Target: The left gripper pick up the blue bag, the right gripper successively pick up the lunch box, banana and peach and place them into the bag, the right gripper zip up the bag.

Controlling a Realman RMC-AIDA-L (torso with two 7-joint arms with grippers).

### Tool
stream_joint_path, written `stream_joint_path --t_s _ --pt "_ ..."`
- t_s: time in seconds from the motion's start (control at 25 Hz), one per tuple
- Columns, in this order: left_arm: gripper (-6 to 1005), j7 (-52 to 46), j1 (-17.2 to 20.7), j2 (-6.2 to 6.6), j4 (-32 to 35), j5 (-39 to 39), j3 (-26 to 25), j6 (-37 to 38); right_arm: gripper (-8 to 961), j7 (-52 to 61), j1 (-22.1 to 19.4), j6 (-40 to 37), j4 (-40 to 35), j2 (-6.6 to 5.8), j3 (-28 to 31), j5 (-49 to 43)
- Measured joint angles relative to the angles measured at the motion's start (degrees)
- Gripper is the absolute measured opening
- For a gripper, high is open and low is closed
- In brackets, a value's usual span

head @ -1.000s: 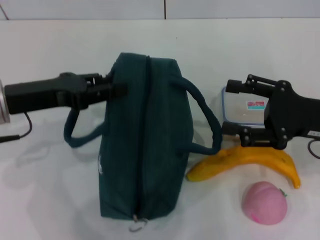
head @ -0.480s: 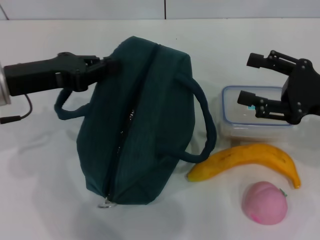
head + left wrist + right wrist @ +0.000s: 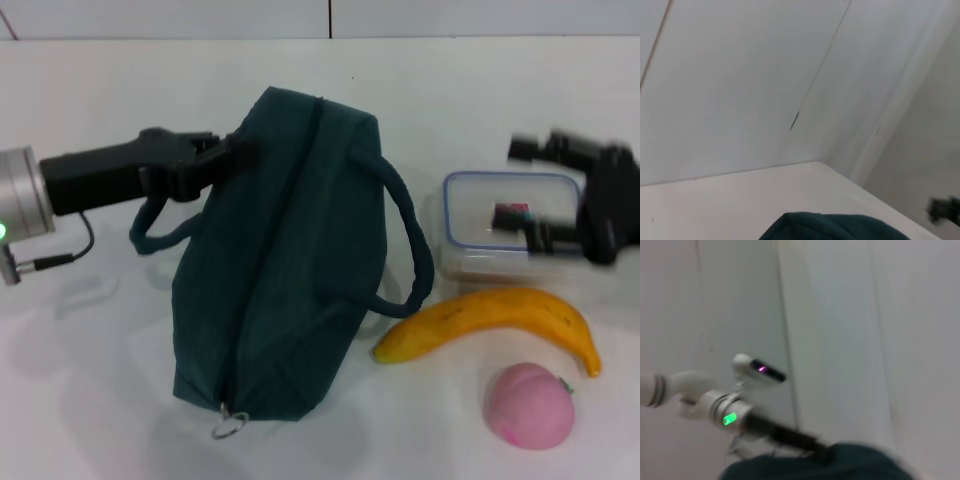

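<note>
The blue bag [image 3: 290, 260] lies tilted on the white table, its zipper line running down to the ring pull [image 3: 228, 425] at the near end. My left gripper [image 3: 235, 155] is shut on the bag's far left upper edge. The bag's top also shows in the left wrist view [image 3: 840, 227] and the right wrist view [image 3: 815, 465]. My right gripper [image 3: 515, 182] hovers open and motion-blurred over the right part of the lunch box [image 3: 500, 225]. The banana [image 3: 490, 320] lies in front of the box, and the peach [image 3: 528, 405] sits nearer still.
One bag handle [image 3: 410, 250] loops out toward the lunch box and banana; the other handle [image 3: 155, 235] hangs below my left gripper. A cable [image 3: 60, 260] trails from the left wrist. The left arm's green light [image 3: 730, 418] shows in the right wrist view.
The left gripper has shifted the bag's far end, so the bag now lies slanted. The right gripper drew back to the right.
</note>
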Motion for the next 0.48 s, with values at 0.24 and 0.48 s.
stream_joint_path --t_s 0.24,0.48 --pt "53 2.72 0.84 0.20 -1.63 -0.26 -0.07 -0.07 749 0.26 -2.35 -8.78 -0.52 -3.33 1.17 -11.80" --pt "52 3.86 0.80 -0.02 -3.14 -0.43 -0.17 -0.12 745 0.11 -6.16 -7.39 0.82 -4.51 2.80 -15.68"
